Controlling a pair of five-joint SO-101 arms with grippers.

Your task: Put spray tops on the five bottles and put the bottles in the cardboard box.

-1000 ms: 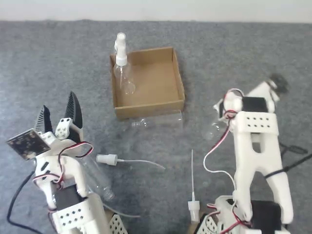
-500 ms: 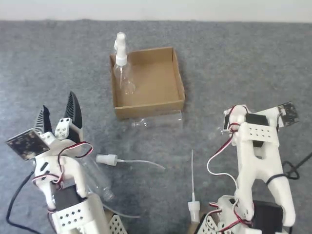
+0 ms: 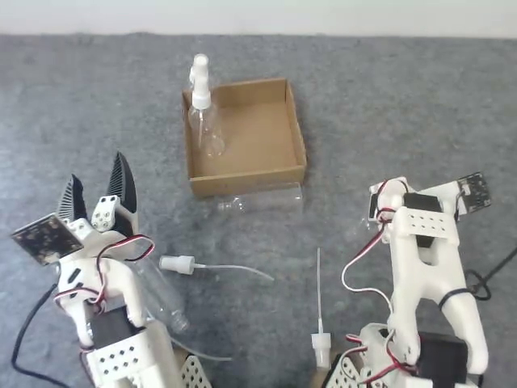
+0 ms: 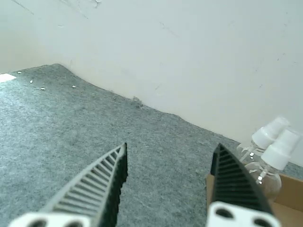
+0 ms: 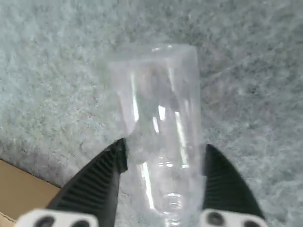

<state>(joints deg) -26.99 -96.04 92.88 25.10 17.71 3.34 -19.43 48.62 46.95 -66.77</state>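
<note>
Capped bottles [image 3: 203, 121], two of them, stand upright at the far left corner of the box [image 3: 246, 182], white tops poking above the rim. One bare bottle [image 3: 258, 200] lies on its side just in front of the box's near wall.

Over to the right claw [image 5: 164, 144]: it's spread wide, straddling another clear bottle [image 5: 158, 94] that lies on the grey bench [image 3: 404, 97]. One finger [image 5: 102, 175] overlaps the bottle's edge, while a sliver of bench shows at the other, so no squeeze.

The left claw [image 3: 98, 170] hangs wide open and empty above the bench's left side, pointing toward the far wall. A further bare bottle [image 3: 161, 299] lies beside that arm's base. Near it sits a loose spray top [image 3: 178, 263], its tube trailing right. A second spray top [image 3: 321, 346] lies by the right arm's base, tube pointing toward the box.
</note>
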